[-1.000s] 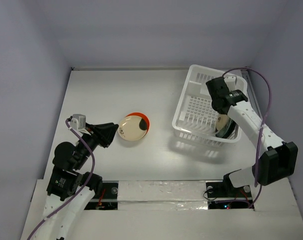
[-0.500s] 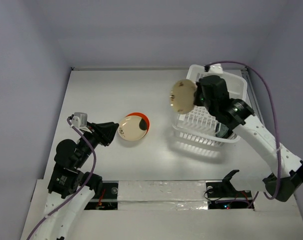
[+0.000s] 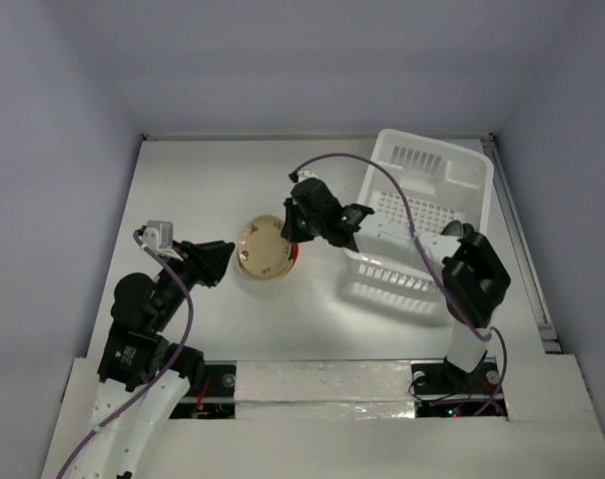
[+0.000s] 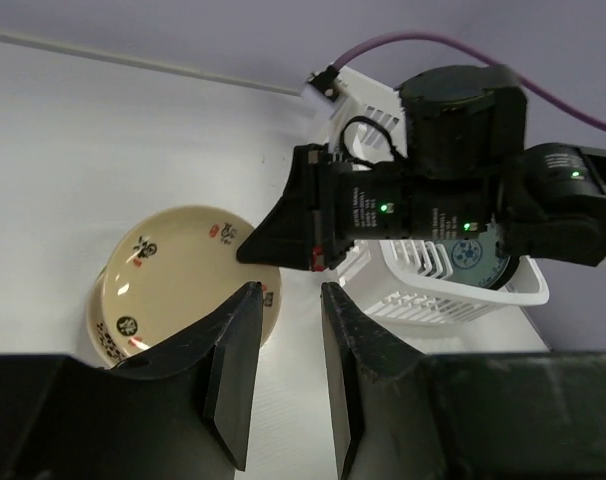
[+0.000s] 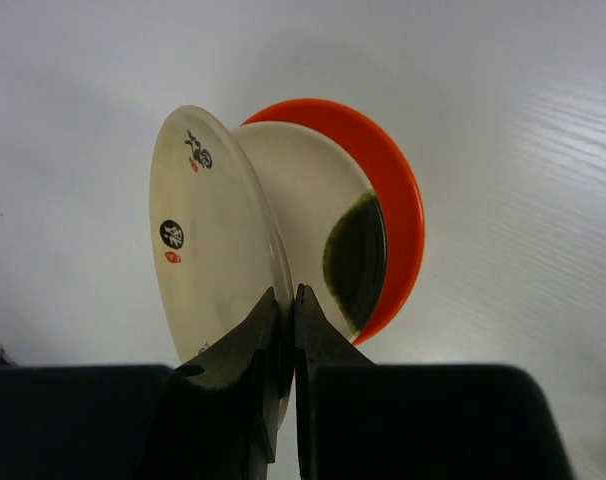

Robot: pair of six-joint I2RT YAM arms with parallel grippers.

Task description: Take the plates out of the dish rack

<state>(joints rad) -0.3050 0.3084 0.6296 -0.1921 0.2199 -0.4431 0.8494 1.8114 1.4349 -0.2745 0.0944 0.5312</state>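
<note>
The right gripper [image 5: 286, 295] was clamped on the rim of the cream plate [image 5: 208, 240], which it held tilted on edge over the orange-red plate [image 5: 398, 210] (dish rack [image 3: 427, 150] at 3 o'clock). The left gripper [image 4: 288, 290], narrowly parted and empty, lay at 9 o'clock of that stack.

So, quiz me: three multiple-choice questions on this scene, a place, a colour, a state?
1. Where is the cream plate that the right gripper holds? A in the dish rack; B over the stack on the table; C by the left arm's base.
2. The stack's bottom plate is? A lime green; B orange-red; C blue.
3. The left gripper is? A open, empty; B shut on a plate; C out of view.
B, it tilts over them; B, red rim shows; A, fingers apart.
</note>
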